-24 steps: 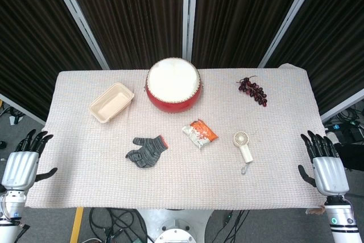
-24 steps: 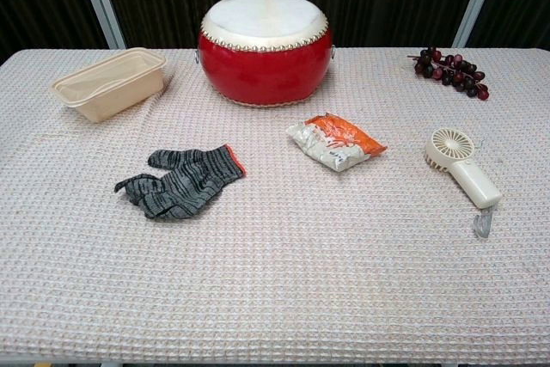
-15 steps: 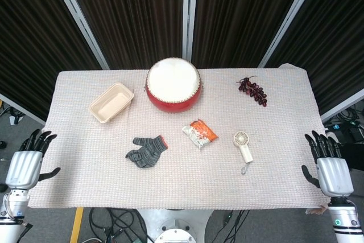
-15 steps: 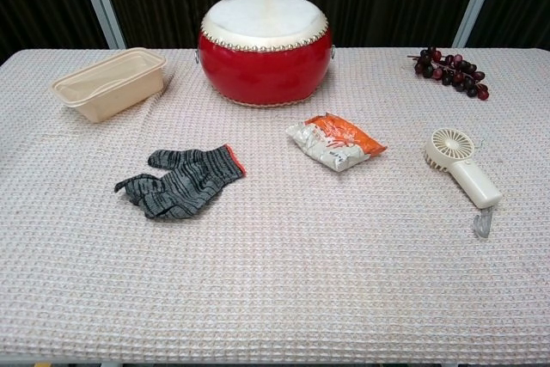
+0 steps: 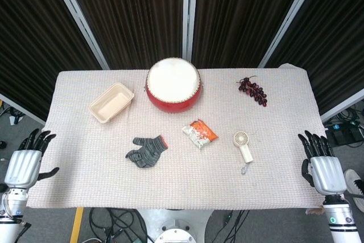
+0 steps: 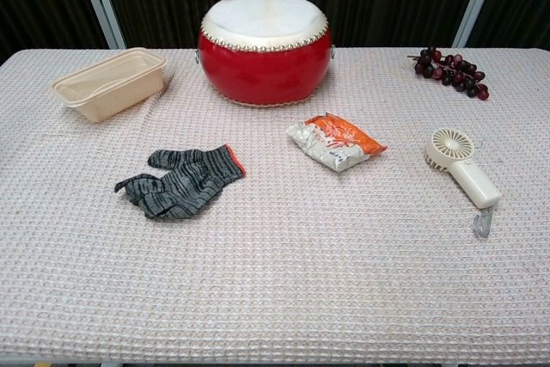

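Hovering off the near right corner of the table [image 5: 68,192], the right hand [image 5: 325,169] holds nothing, its fingers spread and pointing away toward the far side; it shows only in the head view, its fingertips just over the cloth's edge, touching none of the things. The thing nearest to it is the small cream handheld fan [image 5: 243,145], which lies flat on the waffle-weave cloth well apart from the hand, round head toward the far side and handle toward the near edge, with a little grey loop at the handle's end. Across the table, the left hand [image 5: 24,162] sits off the near left corner in the same manner, empty, fingers apart and thumb out to the side, clear of the cloth. Closest to it, though well apart, is the beige takeaway container; the grey knit glove [image 5: 146,150] with an orange cuff lies crumpled with its fingers toward the left side. Between glove and fan lies an orange and white snack packet [image 5: 199,133], slightly askew. Farther back, in the middle, stands a red drum [image 5: 173,83] with a pale skin top, upright. To its left rests the beige takeaway container [image 5: 111,102], open and set at an angle. Near the far right corner lies a bunch of dark purple grapes [image 5: 252,90], well apart from everything else.
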Controlling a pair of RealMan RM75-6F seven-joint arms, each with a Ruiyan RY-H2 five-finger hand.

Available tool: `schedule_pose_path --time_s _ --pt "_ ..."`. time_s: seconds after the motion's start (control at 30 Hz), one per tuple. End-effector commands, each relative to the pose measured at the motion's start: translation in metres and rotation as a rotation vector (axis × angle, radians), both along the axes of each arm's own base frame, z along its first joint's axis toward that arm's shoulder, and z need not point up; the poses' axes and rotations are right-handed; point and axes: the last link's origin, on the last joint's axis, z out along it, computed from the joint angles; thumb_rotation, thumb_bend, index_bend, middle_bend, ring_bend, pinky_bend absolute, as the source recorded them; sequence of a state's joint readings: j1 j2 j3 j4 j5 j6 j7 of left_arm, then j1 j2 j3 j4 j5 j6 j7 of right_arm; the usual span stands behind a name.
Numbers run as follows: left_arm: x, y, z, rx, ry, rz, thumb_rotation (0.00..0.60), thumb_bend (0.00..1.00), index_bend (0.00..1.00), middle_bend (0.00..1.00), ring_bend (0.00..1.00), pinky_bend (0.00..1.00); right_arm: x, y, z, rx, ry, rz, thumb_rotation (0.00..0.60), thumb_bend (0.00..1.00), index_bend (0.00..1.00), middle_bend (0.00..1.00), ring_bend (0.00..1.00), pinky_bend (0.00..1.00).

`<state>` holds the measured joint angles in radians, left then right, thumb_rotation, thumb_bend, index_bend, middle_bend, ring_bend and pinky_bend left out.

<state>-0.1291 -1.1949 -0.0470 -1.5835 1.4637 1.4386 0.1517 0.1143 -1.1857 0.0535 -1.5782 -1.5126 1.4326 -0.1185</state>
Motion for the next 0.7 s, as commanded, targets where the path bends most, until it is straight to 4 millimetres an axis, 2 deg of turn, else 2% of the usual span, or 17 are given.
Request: schedule_pose_path --time_s 0.03,0.07,0.13,0.17,0.2,0.23,0.33,0.53,0.7 --pt "-0.002 -0.001 -0.001 0.009 -0.007 0.008 0.6 0.0 0.16 0.11 0.03 0.21 0.002 -0.005 -0.003 -0.018 0.008 0.028 0.6 1.0 0.0 0.03 0.04 0.12" --pt "-0.003 -0.002 -0.001 0.01 -0.011 0.011 0.6 0.0 0.16 0.11 0.03 0.21 0.003 -0.006 -0.005 -0.021 0.004 0.035 0.6 1.0 0.0 0.05 0.1 0.2" --pt "-0.004 -0.003 -0.002 0.008 -0.012 0.013 0.6 0.0 0.16 0.11 0.03 0.21 0.005 -0.009 -0.009 -0.016 -0.004 0.063 0.6 1.0 0.0 0.16 0.38 0.49" --pt "-0.005 -0.003 -0.003 0.005 -0.01 0.013 0.6 0.0 0.16 0.11 0.03 0.21 0.007 -0.01 -0.011 -0.01 -0.006 0.078 0.6 1.0 0.0 0.25 0.51 0.6" --pt "-0.006 -0.004 -0.003 0.002 -0.009 0.014 0.6 0.0 0.16 0.11 0.03 0.21 0.008 -0.011 -0.014 -0.003 -0.009 0.091 0.6 1.0 0.0 0.32 0.58 0.66" --pt "-0.007 -0.005 -0.004 -0.002 -0.008 0.016 0.6 0.0 0.16 0.11 0.03 0.21 0.009 -0.011 -0.018 0.004 -0.014 0.104 0.6 1.0 0.0 0.47 0.65 0.7" --pt "-0.009 -0.006 -0.005 -0.007 -0.011 0.019 0.6 0.0 0.16 0.11 0.03 0.21 0.009 -0.011 -0.032 0.061 -0.031 0.105 0.6 1.0 0.0 0.72 0.74 0.74" --pt "-0.012 -0.006 -0.003 -0.004 -0.005 0.023 0.6 0.0 0.16 0.11 0.03 0.21 0.012 -0.014 -0.062 0.183 -0.045 0.101 0.6 1.0 0.0 0.89 0.8 0.75" --pt "-0.016 -0.008 -0.003 -0.006 -0.006 0.033 0.6 0.0 0.16 0.11 0.03 0.21 0.016 -0.017 -0.086 0.271 -0.02 0.085 0.6 1.0 0.0 0.92 0.82 0.75"
